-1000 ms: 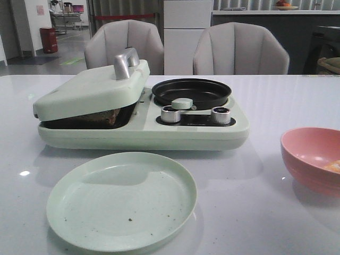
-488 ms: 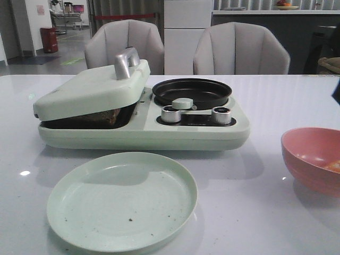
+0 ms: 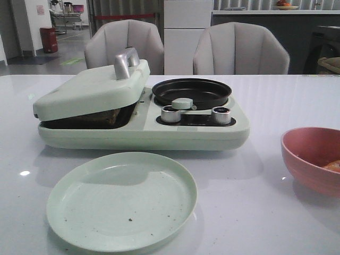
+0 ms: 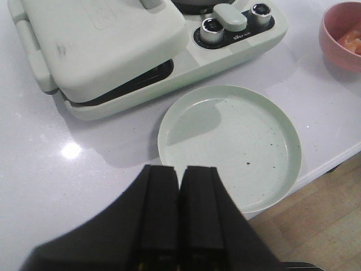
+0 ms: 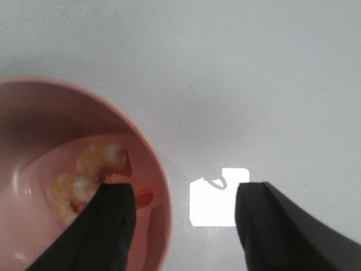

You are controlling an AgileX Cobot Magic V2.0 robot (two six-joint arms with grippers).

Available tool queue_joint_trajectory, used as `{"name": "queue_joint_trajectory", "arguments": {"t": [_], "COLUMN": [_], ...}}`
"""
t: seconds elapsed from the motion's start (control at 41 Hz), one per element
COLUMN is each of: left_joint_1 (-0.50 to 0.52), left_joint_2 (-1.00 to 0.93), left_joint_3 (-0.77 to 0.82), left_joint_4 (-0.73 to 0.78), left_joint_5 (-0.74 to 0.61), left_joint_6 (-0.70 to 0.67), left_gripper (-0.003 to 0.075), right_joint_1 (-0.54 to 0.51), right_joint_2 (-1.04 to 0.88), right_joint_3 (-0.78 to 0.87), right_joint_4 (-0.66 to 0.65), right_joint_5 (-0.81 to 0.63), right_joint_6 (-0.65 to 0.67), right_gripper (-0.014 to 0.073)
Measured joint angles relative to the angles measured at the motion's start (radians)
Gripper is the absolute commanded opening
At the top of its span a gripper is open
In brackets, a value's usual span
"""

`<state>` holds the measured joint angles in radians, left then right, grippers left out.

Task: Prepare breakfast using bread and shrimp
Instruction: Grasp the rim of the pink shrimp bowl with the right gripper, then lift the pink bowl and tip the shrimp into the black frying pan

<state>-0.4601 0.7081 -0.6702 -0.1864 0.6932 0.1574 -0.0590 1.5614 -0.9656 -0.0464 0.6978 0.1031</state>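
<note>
Shrimp [image 5: 93,172] sit in pink bowl [image 3: 313,159] by tabletop's right edge. Right gripper [image 5: 183,217] wide open, one finger inside bowl. Left gripper [image 4: 179,212] closed, holding nothing, near front edge w/ green plate [image 4: 228,144].

A glossy white table [image 3: 276,101] carries a pale green breakfast cooker [image 3: 143,114]. Just in front of the cooker lies a pale green plate [image 3: 121,201], apparently speckled with crumbs. Right of the cooker, well apart, sits a pink bowl [image 3: 311,159].
</note>
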Motion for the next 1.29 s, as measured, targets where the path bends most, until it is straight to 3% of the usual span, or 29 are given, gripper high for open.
{"name": "queue_joint_trajectory", "arguments": {"t": [0.244, 0.537, 0.707, 0.878, 1.098, 1.293], "left_joint_1": [0.000, 0.000, 0.000, 0.000, 0.000, 0.000], "left_joint_2": [0.000, 0.000, 0.000, 0.000, 0.000, 0.000], "left_joint_3": [0.000, 0.000, 0.000, 0.000, 0.000, 0.000], "left_joint_4": [0.000, 0.000, 0.000, 0.000, 0.000, 0.000], "left_joint_5": [0.000, 0.000, 0.000, 0.000, 0.000, 0.000], "left_joint_6": [0.000, -0.002, -0.002, -0.002, -0.002, -0.002], "left_gripper": [0.0101, 0.0101, 0.0101, 0.0101, 0.0101, 0.0101], "right_joint_1": [0.000, 0.000, 0.000, 0.020, 0.151, 0.325], "right_joint_2": [0.125, 0.152, 0.149, 0.111, 0.054, 0.084], "right_joint_3": [-0.055, -0.067, -0.074, -0.091, -0.280, -0.536], "right_joint_4": [0.035, 0.056, 0.068, 0.059, -0.077, -0.370], "right_joint_5": [-0.012, -0.014, -0.016, -0.010, 0.039, 0.128], "right_joint_6": [-0.064, -0.103, -0.111, -0.127, -0.132, 0.009], "right_gripper": [0.0483, 0.0139, 0.0043, 0.0036, 0.0045, 0.0045]}}
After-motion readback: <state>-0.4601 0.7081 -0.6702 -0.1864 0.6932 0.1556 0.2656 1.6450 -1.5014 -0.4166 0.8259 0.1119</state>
